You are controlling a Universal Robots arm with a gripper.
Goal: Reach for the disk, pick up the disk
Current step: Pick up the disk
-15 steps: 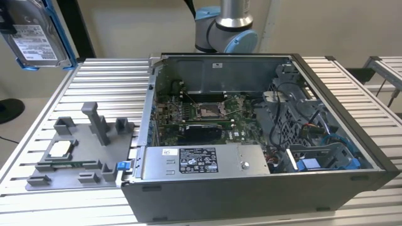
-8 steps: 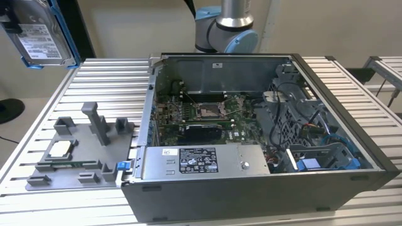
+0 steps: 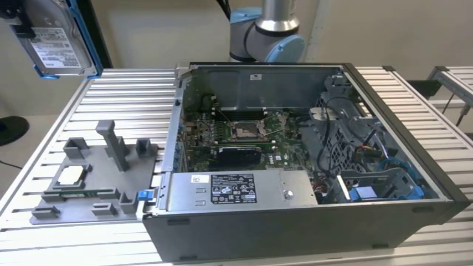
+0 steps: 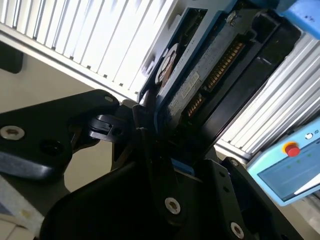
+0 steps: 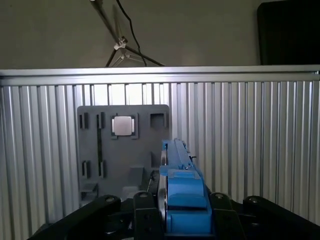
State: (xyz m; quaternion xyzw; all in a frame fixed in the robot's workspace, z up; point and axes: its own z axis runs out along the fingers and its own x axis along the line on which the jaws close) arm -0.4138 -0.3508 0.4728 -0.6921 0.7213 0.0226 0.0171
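Gripper (image 5: 182, 212) was clamped on the disk (image 5: 176, 165), its black fingers (image 5: 145, 215) pressed against both sides of the blue carrier frame in the first wrist view. Disk hung upright at the upper left of the exterior view, clear of the slatted table (image 3: 414, 94). Lower left lay a grey fixture plate (image 3: 96, 183) carrying a square chip (image 3: 70, 175). Open computer case (image 3: 296, 233) occupied frame centre.
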